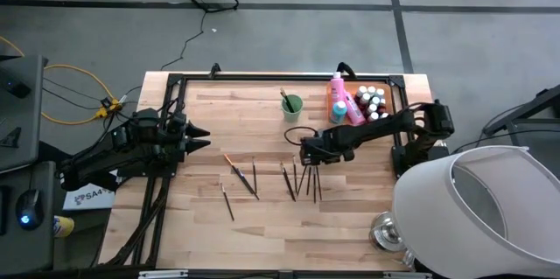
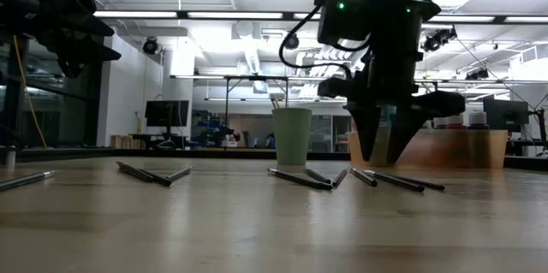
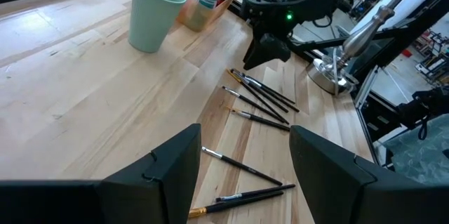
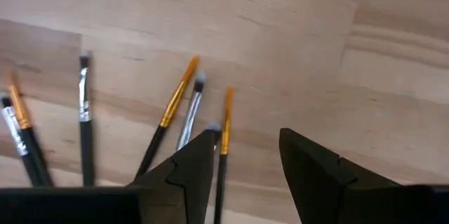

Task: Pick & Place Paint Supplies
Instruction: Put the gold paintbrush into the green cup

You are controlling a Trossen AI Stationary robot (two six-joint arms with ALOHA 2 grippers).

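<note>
several brushes [image 1: 302, 180] — green cup [image 1: 291, 107] beyond

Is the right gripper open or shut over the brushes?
Open: the right gripper shows a clear gap between its fingers, empty above the brushes.

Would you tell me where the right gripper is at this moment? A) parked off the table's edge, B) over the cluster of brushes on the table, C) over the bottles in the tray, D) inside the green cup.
B: the right gripper hangs open over the brushes lying on the table.
</note>
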